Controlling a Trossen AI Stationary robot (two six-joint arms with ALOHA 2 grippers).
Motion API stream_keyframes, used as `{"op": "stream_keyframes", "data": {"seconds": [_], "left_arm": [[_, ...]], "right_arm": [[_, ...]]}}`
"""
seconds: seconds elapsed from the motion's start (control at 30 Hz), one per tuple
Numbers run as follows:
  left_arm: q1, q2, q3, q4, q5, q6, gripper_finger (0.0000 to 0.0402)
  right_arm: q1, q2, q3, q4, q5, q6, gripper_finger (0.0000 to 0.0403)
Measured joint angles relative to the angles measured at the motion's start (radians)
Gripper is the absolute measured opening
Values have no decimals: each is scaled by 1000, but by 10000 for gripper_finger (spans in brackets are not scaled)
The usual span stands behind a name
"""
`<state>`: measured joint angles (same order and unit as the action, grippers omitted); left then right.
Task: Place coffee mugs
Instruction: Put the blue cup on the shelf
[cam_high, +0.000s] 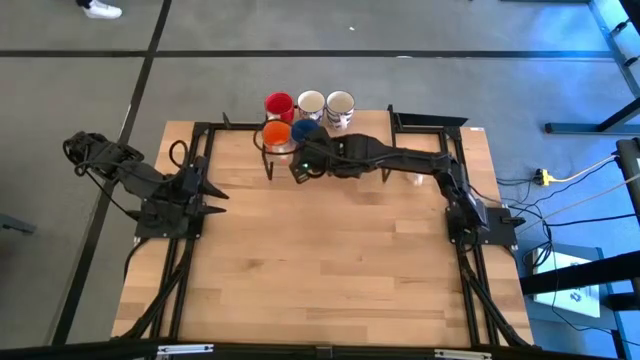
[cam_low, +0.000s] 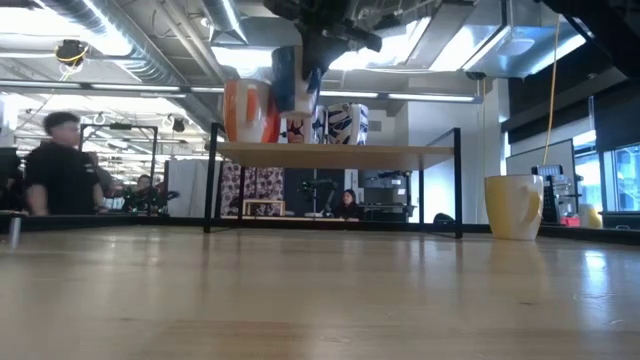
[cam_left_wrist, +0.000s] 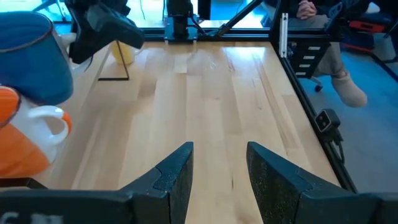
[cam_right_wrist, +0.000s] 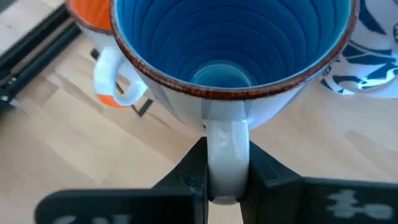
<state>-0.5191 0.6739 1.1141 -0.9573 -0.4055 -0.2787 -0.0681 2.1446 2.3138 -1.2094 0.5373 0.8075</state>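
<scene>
A blue mug (cam_right_wrist: 230, 56) with a white handle hangs above the raised shelf (cam_low: 335, 152) at the table's far edge, with my right gripper (cam_right_wrist: 227, 158) shut on it. On the shelf stand an orange mug (cam_high: 277, 133), a red mug (cam_high: 278, 104) and two white patterned mugs (cam_high: 310, 103) (cam_high: 340, 106). In the low view the blue mug (cam_low: 285, 78) sits higher than the orange mug (cam_low: 245, 110). A yellow mug (cam_low: 513, 206) stands on the tabletop. My left gripper (cam_left_wrist: 217, 177) waits open over the table's left side, with nothing between its fingers. My right gripper pinches the blue mug's white handle (cam_right_wrist: 227, 134) between its two fingers, one on each flat side. The fingers come slanting down from the table's right and near side. The mug hangs clear above the shelf, mouth up toward the wrist, beside the orange mug.
The shelf's black frame and legs (cam_high: 268, 165) stand along the far edge. Black rails (cam_high: 185, 270) run down both sides of the wooden tabletop (cam_high: 330, 270). People and furniture show in the room beyond the table.
</scene>
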Motion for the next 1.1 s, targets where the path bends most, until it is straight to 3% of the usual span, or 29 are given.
{"op": "stream_keyframes", "data": {"seconds": [0.3,0.67,1.1], "left_arm": [[0,0,0,0,-5,0,144],[0,0,0,0,-56,1,144],[0,0,0,0,-57,1,144]], "right_arm": [[1,4,0,-56,-9,9,34],[-11,5,-136,75,-27,51,34],[-32,5,-137,110,-36,51,47]]}}
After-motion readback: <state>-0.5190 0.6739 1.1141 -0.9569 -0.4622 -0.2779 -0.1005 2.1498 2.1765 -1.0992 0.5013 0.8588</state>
